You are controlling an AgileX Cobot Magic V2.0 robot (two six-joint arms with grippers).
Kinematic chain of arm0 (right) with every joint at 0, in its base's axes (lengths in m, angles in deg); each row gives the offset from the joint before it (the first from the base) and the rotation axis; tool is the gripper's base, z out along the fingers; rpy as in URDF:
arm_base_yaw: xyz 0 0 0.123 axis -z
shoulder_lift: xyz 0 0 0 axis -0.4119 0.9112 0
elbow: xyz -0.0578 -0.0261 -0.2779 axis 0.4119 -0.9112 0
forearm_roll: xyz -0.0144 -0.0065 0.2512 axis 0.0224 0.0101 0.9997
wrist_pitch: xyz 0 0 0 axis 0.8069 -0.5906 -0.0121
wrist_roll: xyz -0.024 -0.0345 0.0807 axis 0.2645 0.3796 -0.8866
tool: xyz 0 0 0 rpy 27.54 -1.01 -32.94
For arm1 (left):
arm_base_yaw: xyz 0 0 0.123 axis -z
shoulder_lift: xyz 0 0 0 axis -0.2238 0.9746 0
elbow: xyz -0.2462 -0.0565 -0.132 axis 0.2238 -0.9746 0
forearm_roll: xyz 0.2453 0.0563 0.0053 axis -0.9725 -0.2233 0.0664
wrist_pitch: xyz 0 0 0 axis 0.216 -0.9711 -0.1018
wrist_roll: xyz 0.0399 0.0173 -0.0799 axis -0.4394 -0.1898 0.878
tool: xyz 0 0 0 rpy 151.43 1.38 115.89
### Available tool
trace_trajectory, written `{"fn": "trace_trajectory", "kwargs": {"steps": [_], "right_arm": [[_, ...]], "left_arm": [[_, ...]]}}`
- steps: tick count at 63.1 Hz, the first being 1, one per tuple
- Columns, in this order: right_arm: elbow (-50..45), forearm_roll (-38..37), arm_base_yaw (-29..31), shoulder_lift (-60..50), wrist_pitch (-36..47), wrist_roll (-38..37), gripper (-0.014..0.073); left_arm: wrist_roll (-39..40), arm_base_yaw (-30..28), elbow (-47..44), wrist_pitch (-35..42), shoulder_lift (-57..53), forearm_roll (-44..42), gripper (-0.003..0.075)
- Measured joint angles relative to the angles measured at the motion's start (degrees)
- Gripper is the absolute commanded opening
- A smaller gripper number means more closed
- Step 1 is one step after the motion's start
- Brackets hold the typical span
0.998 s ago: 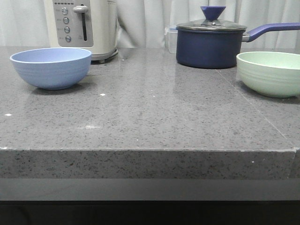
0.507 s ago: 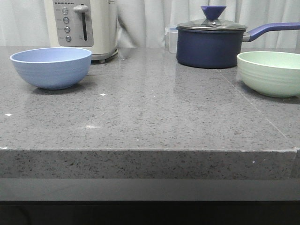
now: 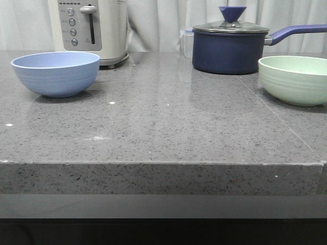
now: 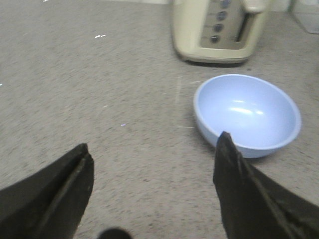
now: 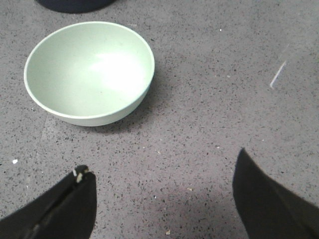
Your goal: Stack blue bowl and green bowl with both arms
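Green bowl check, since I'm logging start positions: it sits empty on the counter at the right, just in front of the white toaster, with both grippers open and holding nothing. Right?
Not quite. The green bowl sits in front of the dark lidded saucepan, not the toaster; the toaster stands behind the blue bowl, as the front view shows. The rest holds: the bowl is empty, and the left gripper and right gripper are open.

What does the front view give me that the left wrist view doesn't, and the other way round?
Front view only: the green bowl at the right, the saucepan behind it, both bowls far apart. Left wrist view only: the left gripper, open and short of the blue bowl, and that bowl's empty inside. Shared: the blue bowl, the toaster behind it, the grey counter.
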Motion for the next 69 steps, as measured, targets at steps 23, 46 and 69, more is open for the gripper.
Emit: {"fn": "trace_trajectory", "kwargs": {"steps": [23,46,69], "right_arm": [[16.89,0.22,0.38,20.68,-10.33,1.46,0.0563],[29.56,17.07,10.24,39.25,-15.09,13.85,0.0563],[30.07,27.5,11.77,51.03,-10.88,21.67,0.047]], "left_arm": [[-3.87,16.85,0.09,0.36,0.0,1.3,0.0512],[-4.02,19.12,0.09,0.36,0.0,1.3,0.0512],[-4.02,19.12,0.09,0.36,0.0,1.3,0.0512]]}}
